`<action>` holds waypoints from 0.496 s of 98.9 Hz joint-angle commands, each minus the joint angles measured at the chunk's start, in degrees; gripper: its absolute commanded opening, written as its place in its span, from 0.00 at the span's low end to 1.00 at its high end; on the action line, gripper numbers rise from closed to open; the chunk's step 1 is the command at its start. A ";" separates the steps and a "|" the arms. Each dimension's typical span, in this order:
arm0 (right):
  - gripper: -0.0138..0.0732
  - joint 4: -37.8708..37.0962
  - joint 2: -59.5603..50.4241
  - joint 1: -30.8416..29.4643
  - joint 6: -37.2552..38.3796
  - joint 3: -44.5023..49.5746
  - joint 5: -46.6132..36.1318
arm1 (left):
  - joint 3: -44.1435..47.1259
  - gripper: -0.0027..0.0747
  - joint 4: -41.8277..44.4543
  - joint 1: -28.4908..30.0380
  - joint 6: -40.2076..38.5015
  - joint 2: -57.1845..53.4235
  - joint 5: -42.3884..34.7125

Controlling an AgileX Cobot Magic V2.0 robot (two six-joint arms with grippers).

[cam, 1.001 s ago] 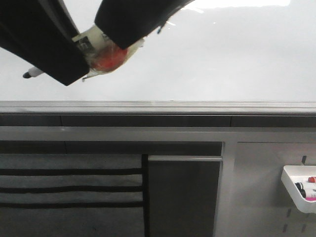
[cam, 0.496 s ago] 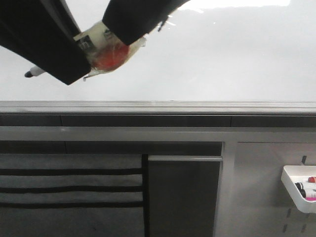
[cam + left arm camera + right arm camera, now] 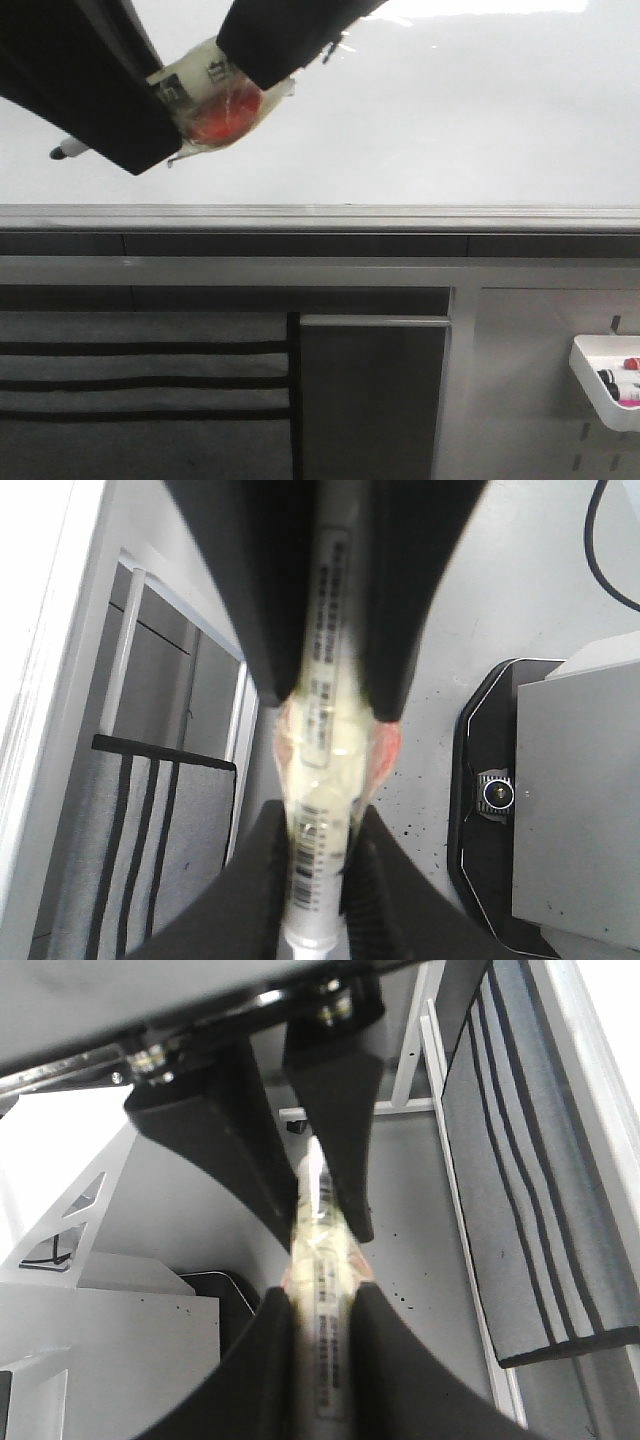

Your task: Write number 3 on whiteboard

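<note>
The whiteboard fills the upper part of the front view, glossy white above its grey lower rail. No number 3 shows on it. A marker wrapped in clear tape, with a red patch, hangs in front of the board's upper left. My left gripper is shut on it near its dark tip, which pokes out to the left. My right gripper is shut on the other end of the marker. The two grippers face each other along the barrel.
Below the rail are a grey striped cloth, a dark panel and a grey pegboard. A white tray with spare markers hangs at the lower right. A black device lies on the speckled floor.
My right gripper has slid a little to the right along the marker, baring more of the taped label. The marker tip has barely shifted.
</note>
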 commanded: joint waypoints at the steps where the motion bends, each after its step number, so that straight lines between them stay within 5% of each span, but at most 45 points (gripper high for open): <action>1: 0.15 2.51 -1.33 0.08 -0.31 -1.86 -0.95 | -1.93 0.12 -1.51 -0.41 -0.87 -1.46 -3.29; 24: 0.15 0.04 -1.44 0.08 -0.31 -1.86 -1.58 | -1.93 0.64 -0.73 -0.14 -1.58 -2.44 -4.89; 49: 0.15 -7.63 -6.14 -5.77 9.73 -1.94 -5.98 | -1.67 0.69 -0.22 5.67 -7.28 -9.66 -6.05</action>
